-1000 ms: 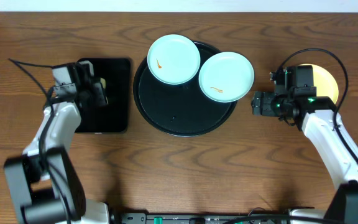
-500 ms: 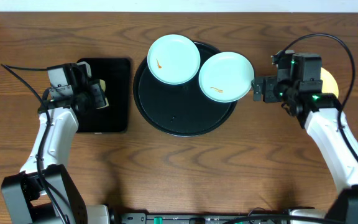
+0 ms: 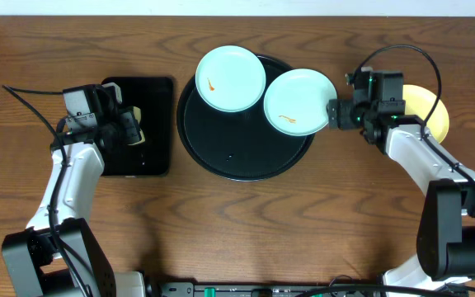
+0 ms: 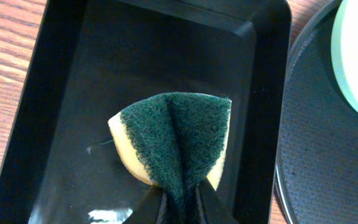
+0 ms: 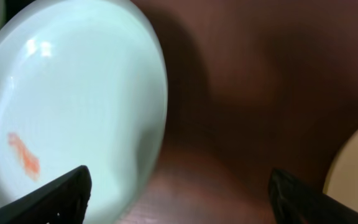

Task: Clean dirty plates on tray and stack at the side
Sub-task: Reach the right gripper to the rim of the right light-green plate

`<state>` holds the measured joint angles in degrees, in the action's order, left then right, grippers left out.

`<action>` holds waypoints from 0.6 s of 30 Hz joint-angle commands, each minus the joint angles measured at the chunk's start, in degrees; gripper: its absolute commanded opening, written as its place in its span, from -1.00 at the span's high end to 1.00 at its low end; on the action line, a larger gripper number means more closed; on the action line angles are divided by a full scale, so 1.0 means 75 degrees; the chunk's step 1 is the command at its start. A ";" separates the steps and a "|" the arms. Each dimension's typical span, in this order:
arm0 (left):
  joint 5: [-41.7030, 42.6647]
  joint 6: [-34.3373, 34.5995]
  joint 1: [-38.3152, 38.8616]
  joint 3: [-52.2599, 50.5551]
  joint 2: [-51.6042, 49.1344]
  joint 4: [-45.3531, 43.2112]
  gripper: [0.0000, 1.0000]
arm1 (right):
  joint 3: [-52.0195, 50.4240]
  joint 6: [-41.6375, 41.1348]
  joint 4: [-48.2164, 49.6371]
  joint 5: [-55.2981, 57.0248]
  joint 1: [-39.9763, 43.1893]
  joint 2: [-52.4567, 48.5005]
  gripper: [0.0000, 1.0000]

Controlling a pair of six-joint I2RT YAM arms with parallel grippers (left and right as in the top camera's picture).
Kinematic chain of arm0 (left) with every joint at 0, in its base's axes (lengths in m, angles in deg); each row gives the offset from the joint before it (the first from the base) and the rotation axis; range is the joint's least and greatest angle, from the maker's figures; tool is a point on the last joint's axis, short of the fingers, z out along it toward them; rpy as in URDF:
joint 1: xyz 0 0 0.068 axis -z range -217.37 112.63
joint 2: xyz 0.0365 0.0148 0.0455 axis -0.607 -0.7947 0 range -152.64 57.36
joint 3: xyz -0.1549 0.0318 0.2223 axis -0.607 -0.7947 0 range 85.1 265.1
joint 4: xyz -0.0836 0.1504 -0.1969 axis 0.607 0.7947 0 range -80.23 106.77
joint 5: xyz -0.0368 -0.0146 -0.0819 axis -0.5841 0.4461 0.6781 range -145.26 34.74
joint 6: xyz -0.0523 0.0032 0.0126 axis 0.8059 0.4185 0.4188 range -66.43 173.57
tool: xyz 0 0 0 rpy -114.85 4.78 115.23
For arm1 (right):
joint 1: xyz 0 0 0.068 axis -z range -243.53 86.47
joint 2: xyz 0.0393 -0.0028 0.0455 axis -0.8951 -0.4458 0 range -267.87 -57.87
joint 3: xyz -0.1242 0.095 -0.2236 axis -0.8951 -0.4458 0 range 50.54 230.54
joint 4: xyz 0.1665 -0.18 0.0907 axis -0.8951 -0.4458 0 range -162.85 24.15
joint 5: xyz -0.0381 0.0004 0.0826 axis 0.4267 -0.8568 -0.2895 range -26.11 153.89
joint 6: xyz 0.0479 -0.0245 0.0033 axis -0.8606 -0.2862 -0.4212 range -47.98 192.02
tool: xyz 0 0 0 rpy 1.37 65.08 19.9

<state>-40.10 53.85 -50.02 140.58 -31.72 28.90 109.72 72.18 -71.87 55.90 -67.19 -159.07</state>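
Note:
Two pale blue plates with orange smears rest on the round black tray [image 3: 229, 148]: one at the back [image 3: 231, 78], one at the right rim [image 3: 298, 101], also in the right wrist view [image 5: 67, 106]. A pale yellow plate [image 3: 432, 107] lies on the table at the far right, partly hidden by the right arm. My right gripper [image 3: 334, 114] is open, at the right plate's edge, one fingertip [image 5: 61, 190] over the plate. My left gripper [image 3: 135, 125] is shut on a yellow-and-green sponge [image 4: 176, 140] above the rectangular black tray [image 4: 61, 93].
The small rectangular black tray [image 3: 151, 157] sits left of the round tray. A cable trails off the left arm across the table. The table's back edge runs along the top of the overhead view.
My right gripper has moved back along the edge of the right blue plate. The left arm shifted slightly left earlier, then stayed still.

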 commanded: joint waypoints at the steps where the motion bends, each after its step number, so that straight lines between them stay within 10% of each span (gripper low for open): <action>1: 0.0096 0.0122 0.0026 -0.0012 -0.0041 0.0017 0.84 | 0.0099 0.0224 0.0595 0.0000 0.0044 -0.0047 -0.83; 6: 0.0093 0.0122 0.0026 -0.0017 -0.0055 0.0015 0.84 | 0.0650 0.0909 0.0315 -0.1145 0.0131 -0.0099 -0.99; 18: 0.0093 0.0119 0.0026 -0.0017 -0.0082 0.0050 0.82 | 0.6254 0.2693 -0.5590 -0.0312 0.0119 -0.1766 -0.99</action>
<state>-40.12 53.85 -50.02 140.58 -31.72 28.95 151.97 86.93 -110.47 53.04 -66.84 -166.11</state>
